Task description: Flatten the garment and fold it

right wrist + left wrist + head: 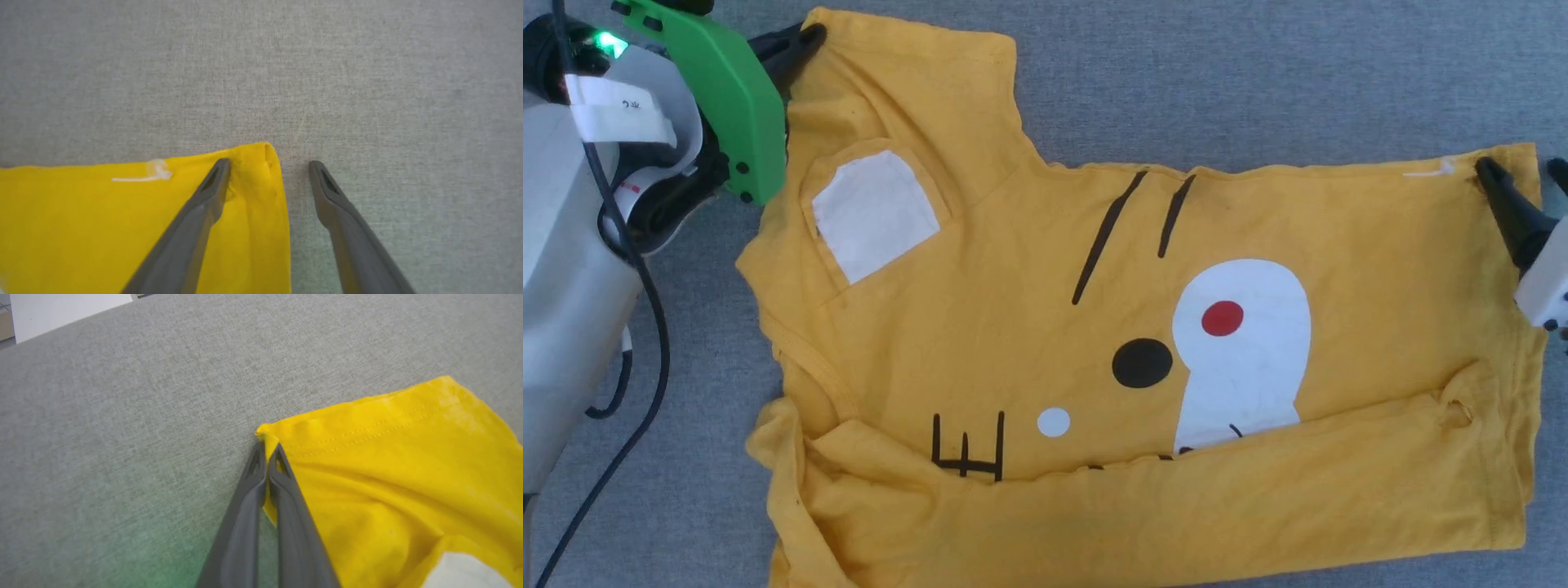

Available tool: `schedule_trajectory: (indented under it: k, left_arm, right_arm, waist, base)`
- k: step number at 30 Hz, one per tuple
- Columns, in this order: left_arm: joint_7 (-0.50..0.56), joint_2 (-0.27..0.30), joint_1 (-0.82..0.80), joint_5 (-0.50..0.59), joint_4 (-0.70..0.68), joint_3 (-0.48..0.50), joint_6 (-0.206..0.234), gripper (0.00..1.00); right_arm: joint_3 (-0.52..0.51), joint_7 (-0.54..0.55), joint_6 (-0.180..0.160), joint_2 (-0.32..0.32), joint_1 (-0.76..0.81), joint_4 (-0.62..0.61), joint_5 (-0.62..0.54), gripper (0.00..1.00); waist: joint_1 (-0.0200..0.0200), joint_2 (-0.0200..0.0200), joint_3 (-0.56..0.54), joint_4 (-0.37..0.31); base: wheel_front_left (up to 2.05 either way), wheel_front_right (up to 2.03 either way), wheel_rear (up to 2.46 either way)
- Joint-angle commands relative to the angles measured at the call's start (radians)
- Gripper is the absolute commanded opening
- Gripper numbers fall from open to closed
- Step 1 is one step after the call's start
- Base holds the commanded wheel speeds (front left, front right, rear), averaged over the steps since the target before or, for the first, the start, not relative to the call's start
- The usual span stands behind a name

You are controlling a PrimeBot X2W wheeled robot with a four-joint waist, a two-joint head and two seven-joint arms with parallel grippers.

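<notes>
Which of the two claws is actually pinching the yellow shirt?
The left gripper: it is shut on a corner of the shirt. The right gripper is open, one finger over the shirt, the other over the grey surface.

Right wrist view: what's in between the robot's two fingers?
In the right wrist view, the yellow T-shirt's corner and a strip of bare grey cloth surface lie between the open right gripper's fingers.

Yellow tiger-face tee point(1029, 343) lying sideways on grey cloth, near edge folded over.
</notes>
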Motion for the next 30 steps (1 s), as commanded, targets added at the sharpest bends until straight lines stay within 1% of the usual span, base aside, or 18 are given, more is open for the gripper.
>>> schedule_trajectory:
  k: [1,4,8,12,16,22,26,30]
  left_arm:
    - [0.003,0.0,0.002,-0.001,0.015,-0.01,0.0,0.0]
    - [0.0,-0.003,-0.003,-0.005,0.016,-0.007,0.001,0.0]
    - [-0.033,-0.008,-0.003,-0.011,0.013,0.007,0.002,0.0]
    - [-0.095,-0.016,0.013,-0.031,0.008,0.037,0.004,0.0]
    - [-0.169,-0.009,0.057,-0.051,-0.017,0.065,0.003,0.0]
    - [-0.286,0.021,0.195,-0.086,-0.114,0.108,0.013,0.0]
    - [-0.357,0.048,0.333,-0.12,-0.214,0.139,0.039,0.0]
    - [-0.411,0.079,0.499,-0.167,-0.336,0.167,0.078,0.0]
  right_arm:
    - [-0.001,0.012,-0.002,0.01,-0.014,0.013,0.007,0.0]
    - [-0.009,0.019,-0.002,0.02,-0.022,0.023,0.004,0.0]
    - [-0.009,-0.007,-0.002,0.018,-0.031,0.026,-0.002,0.0]
    - [-0.004,-0.048,-0.002,0.007,-0.029,0.024,0.0,0.0]
    - [-0.008,-0.088,-0.002,-0.004,0.0,0.02,0.016,0.0]
    - [-0.023,-0.141,-0.002,-0.003,0.096,-0.004,0.039,0.0]
    - [-0.04,-0.17,-0.002,0.011,0.18,-0.028,0.059,0.0]
    - [-0.056,-0.19,-0.002,0.025,0.284,-0.063,0.087,0.0]
  waist:
    - [0.0,-0.0001,0.005,0.006]
    - [0.0,-0.0001,0.005,0.01]
    - [0.0,-0.0001,-0.01,0.014]
    - [0.0,-0.0001,-0.046,0.018]
    - [0.0,-0.0001,-0.106,0.025]
    - [0.0,-0.0001,-0.211,0.04]
    - [0.0,-0.0001,-0.287,0.055]
    - [0.0,-0.0001,-0.356,0.071]
  base:
    - [0.0,0.0,0.0]
    - [0.0,0.0,0.0]
    - [0.0,0.0,0.0]
    - [0.0,0.0,0.0]
    - [0.0,0.0,0.0]
    - [0.0,0.0,0.0]
    - [0.0,0.0,0.0]
    - [0.0,0.0,0.0]
